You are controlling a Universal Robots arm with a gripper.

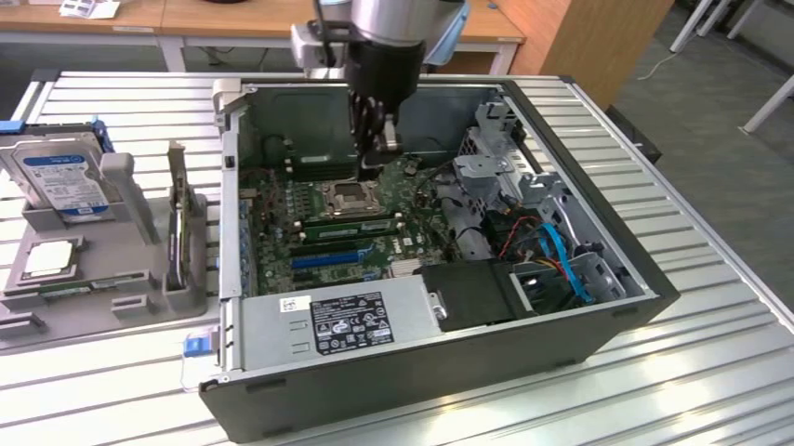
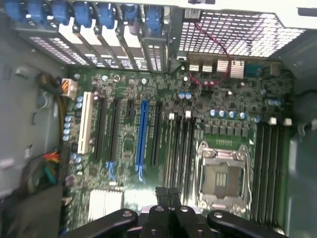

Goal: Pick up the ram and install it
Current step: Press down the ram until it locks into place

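End effector (image 2: 167, 194) hangs over the green motherboard (image 2: 228, 109), its dark fingers (image 2: 161, 194) pressed together above the memory slots (image 2: 181, 148). Empty processor socket (image 2: 222, 176) lies just beside them. A blue expansion slot (image 2: 142, 136) and white slot (image 2: 85, 121) run parallel nearby.

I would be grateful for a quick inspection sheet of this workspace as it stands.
Surface: slatted metal table carrying an open computer case.
Job's things: ram, apparently seated in a slot beside the CPU socket.
Clutter: hard drive and expansion card upright on a grey tray.
Grippers: gripper shut, holding nothing, above the motherboard.
Cables: blue cables inside the case.
Surroundings: wooden desks.
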